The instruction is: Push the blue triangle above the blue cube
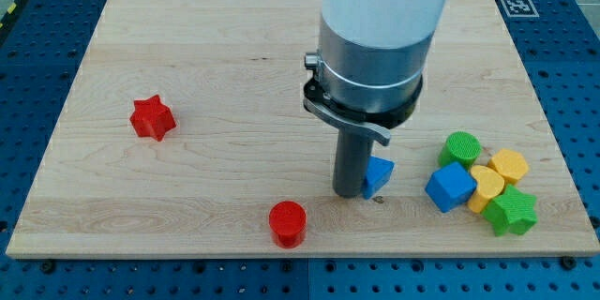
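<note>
The blue triangle lies low on the wooden board, right of centre, partly hidden by my rod. My tip rests on the board against the triangle's left side. The blue cube sits to the triangle's right, with a gap between them, at the left of a cluster of blocks.
A green cylinder sits just above the blue cube. A yellow heart, a yellow hexagon and a green star crowd its right side. A red cylinder lies at the lower middle, a red star at the left.
</note>
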You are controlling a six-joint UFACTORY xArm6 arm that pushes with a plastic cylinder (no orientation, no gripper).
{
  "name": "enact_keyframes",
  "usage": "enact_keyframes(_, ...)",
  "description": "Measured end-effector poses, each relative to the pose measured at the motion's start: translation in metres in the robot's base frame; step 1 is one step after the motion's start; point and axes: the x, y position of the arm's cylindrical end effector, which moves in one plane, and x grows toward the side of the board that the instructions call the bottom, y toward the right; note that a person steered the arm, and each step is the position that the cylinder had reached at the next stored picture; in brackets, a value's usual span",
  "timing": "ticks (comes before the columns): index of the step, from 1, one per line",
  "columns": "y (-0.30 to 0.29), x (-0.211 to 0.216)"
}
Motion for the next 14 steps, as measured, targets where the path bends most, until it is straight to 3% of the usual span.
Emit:
enact_keyframes(2, 0.046, 0.011)
enact_keyframes(3, 0.048, 0.013)
enact_keyframes(6, -0.018, 0.002)
enact_keyframes(10, 0.043, -0.009)
enact_keyframes(14, 0.035, -0.015)
